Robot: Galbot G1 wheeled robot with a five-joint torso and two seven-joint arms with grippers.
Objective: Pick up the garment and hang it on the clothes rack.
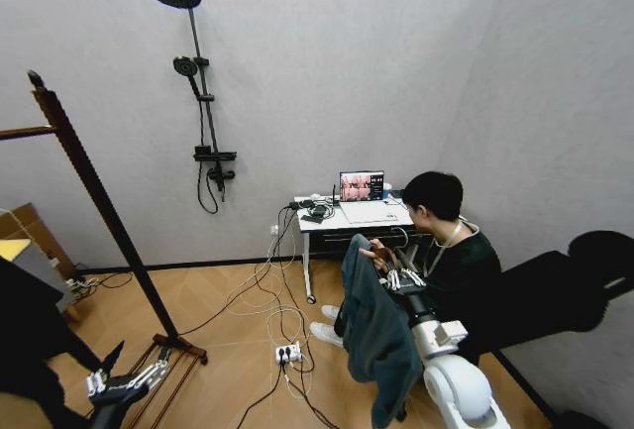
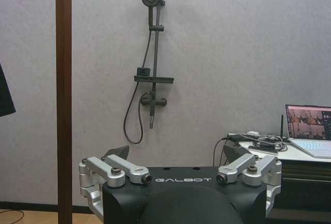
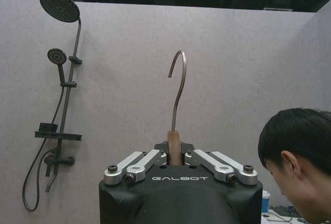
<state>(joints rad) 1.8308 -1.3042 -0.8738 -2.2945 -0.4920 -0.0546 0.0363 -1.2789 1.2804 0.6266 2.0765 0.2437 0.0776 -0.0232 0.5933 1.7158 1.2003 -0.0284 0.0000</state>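
Garment (image 1: 379, 335) up, right gripper (image 3: 174, 154) clamped on its hanger neck — 1 step done; clothes rack (image 1: 94, 191) well apart, hanging left. Left gripper (image 2: 178, 164) apart, low.

teal blue-grey garment (image 1: 378, 325); reddish-brown clothes rack (image 1: 96, 191); black shower stand (image 1: 202, 112).
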